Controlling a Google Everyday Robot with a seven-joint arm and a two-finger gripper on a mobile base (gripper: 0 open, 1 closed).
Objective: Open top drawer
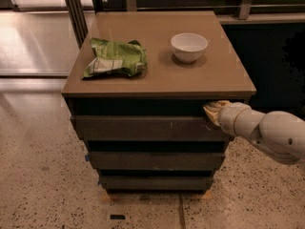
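The top drawer (pixel 143 128) is the widest dark grey-brown front, just under the brown cabinet top (pixel 224 78), with small pale scratch marks right of centre. A dark gap shows above its upper edge. It stands slightly further forward than the two narrower drawer fronts (pixel 155 160) below. My gripper (pixel 213 111) is at the right end of the top drawer's upper edge, reaching into the gap under the cabinet top. My pale arm (pixel 271 135) comes in from the right. The drawer's inside is hidden.
A green snack bag (pixel 116 57) and a white bowl (pixel 189 46) sit on the cabinet top. A dark wall panel (pixel 271 56) stands to the right. A metal post (pixel 75 13) rises behind the left corner. Speckled floor (pixel 43 175) surrounds the cabinet.
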